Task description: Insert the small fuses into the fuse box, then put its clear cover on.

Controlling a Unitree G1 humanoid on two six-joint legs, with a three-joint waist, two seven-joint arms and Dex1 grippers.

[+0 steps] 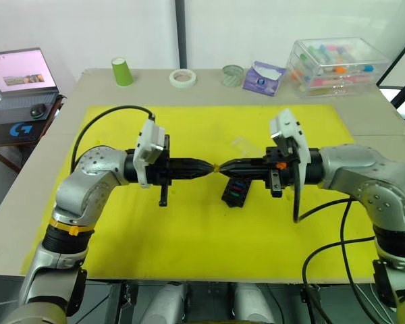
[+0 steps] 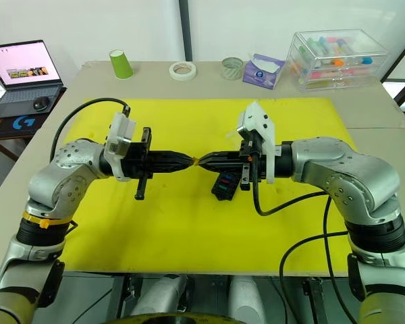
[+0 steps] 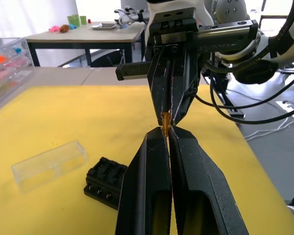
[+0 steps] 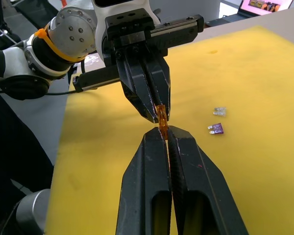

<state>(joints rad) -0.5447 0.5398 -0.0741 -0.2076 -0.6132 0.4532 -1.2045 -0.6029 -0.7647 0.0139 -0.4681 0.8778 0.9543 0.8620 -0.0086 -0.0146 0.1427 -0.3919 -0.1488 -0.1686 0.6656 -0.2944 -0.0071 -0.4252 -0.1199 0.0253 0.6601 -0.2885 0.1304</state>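
- Left eye view: the left gripper (image 1: pixel 212 169) and the right gripper (image 1: pixel 224 167) meet tip to tip above the yellow mat (image 1: pixel 121 229) on the worktop (image 1: pixel 47 202); a tiny amber fuse (image 1: pixel 218 168) sits pinched between them. The fuse box (image 1: pixel 235 191) lies just below and slightly outward of the right gripper's tips, so the right arm is the nearer one for carrying the fuse down to it. The fuse is too small here to tell which gripper truly bears it
- Right eye view: same meeting of tips; the fuse box is partly covered by the right gripper's fingers, so its slots cannot be counted, though coloured specks suggest some are already filled
- Left wrist view: the left gripper is closed narrow on the near end of the amber fuse, the right gripper closed on its far end; the fuse's long axis runs in line with both grippers. The clear cover (image 3: pixel 49 164) lies beside the fuse box, off to the left of the left gripper, apart from it
- Right wrist view: both grippers clamp the fuse. A purple fuse (image 4: pixel 216 129) and a clear-grey fuse (image 4: pixel 219 111) lie loose on the mat off to the side
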